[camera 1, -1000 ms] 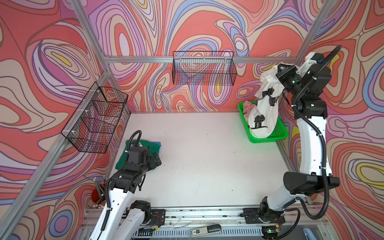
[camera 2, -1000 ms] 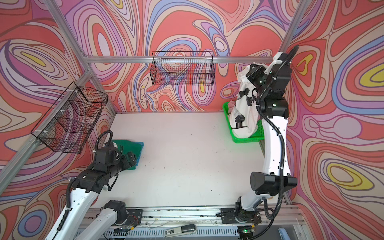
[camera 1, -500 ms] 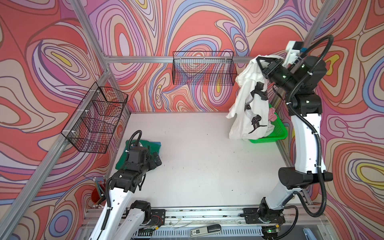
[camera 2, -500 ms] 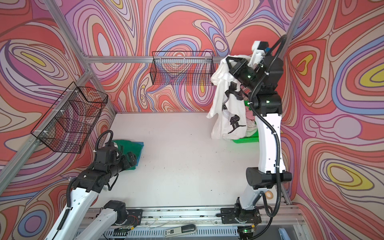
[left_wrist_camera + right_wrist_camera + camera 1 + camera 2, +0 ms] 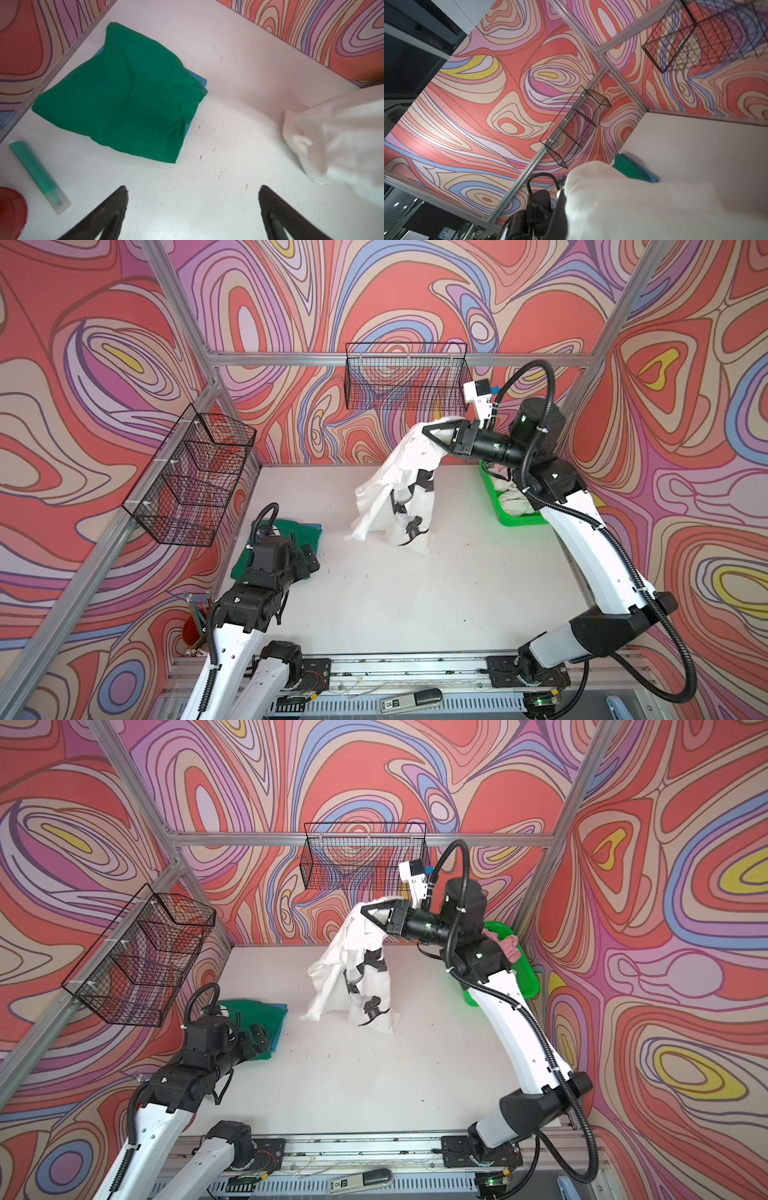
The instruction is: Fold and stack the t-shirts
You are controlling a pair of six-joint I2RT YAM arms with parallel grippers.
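The right gripper (image 5: 432,433), clamped on the white shirt (image 5: 386,493), has swung from above the basket (image 5: 521,519) out over the table (image 5: 395,605); the shirt now hangs clear of the basket.

Folded dark green t-shirt (image 5: 122,97) on table (image 5: 228,93), left claw (image 5: 193,187) spread wide, white t-shirt (image 5: 336,141) apart

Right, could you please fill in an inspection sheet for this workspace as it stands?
Surface: white table, lightly speckled.
Job's things: white t-shirt hanging from the right gripper, lower edge seemingly on the table; dark green t-shirt folded on a blue cloth; off-white cloth and pink cloth in the green basket.
Clutter: teal marker; red cup of pencils.
Grippers: right shut on the white t-shirt; left gripper open, empty.
Cables: black conduit loops on both arms, no snag seen.
Surroundings: wire basket on the rear wall, another on the left wall.
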